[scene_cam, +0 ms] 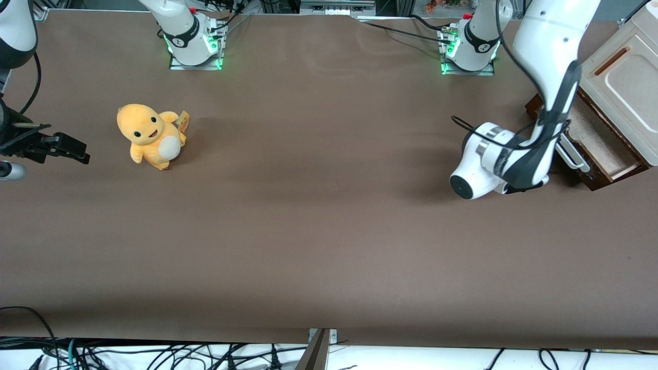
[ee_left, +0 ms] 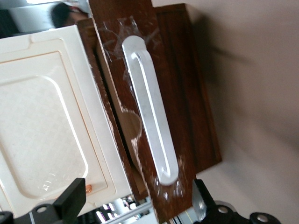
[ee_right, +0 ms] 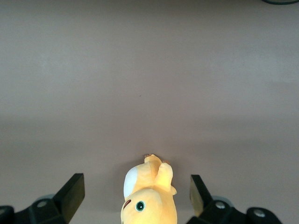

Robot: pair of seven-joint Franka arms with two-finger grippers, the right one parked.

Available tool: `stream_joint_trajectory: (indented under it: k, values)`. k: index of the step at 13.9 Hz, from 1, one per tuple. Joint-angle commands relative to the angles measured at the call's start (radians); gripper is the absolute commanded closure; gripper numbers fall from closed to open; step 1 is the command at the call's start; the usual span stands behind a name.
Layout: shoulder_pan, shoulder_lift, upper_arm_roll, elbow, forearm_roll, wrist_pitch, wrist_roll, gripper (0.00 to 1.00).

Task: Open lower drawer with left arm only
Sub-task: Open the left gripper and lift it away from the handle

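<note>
The upper drawer (scene_cam: 599,144) stands partly out of the cream cabinet (scene_cam: 624,87), so its pale tan inside shows. Its dark-brown front (ee_left: 180,93) carries a long white bar handle (ee_left: 152,116). The left arm (scene_cam: 545,67) bends down in front of the drawer, with its white wrist (scene_cam: 488,164) close to the handle (scene_cam: 571,154). The gripper (ee_left: 135,205) is open in the left wrist view. Its black fingers (ee_left: 70,200) are spread wide with the handle's end just ahead of them, and they hold nothing.
An orange plush toy (scene_cam: 149,136) sits on the brown table (scene_cam: 318,221) toward the parked arm's end. The cream cabinet's upper panel (ee_left: 42,130) rises above the drawer. Cables hang along the table edge nearest the front camera (scene_cam: 154,354).
</note>
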Motion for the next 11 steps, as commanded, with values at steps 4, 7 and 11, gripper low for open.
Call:
stream_joint_trajectory:
  k: [4,7,11]
  values:
    - [0.030,-0.173,-0.007,0.128,-0.252,0.003,0.270,0.00]
    - [0.097,-0.237,-0.007,0.233,-0.418,0.003,0.446,0.00]
    - [0.152,-0.282,-0.007,0.325,-0.614,0.023,0.548,0.00]
